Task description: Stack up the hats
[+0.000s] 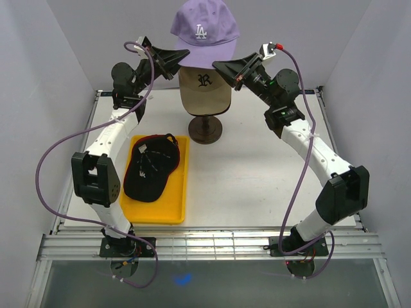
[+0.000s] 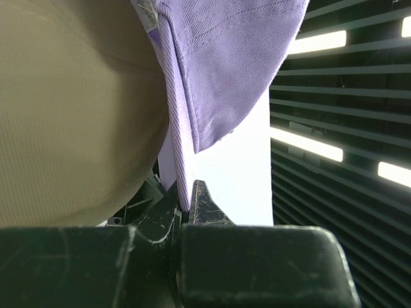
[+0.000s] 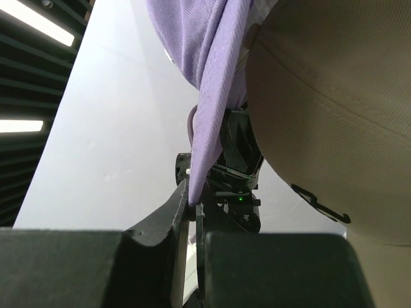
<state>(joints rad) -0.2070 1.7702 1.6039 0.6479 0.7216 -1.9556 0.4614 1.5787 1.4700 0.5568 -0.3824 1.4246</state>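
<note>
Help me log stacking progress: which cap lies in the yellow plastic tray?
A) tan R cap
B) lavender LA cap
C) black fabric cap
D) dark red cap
C: only the black fabric cap lies inside the yellow plastic tray.

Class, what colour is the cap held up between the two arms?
The cap is lavender; top view.

1. My left gripper (image 1: 182, 56): arm raised and reaching inward, jaws pinched on the lavender cap (image 1: 207, 27) rim.
2. My right gripper (image 1: 218, 64): arm raised, elbow bent, jaws pinched on the opposite rim.
</note>
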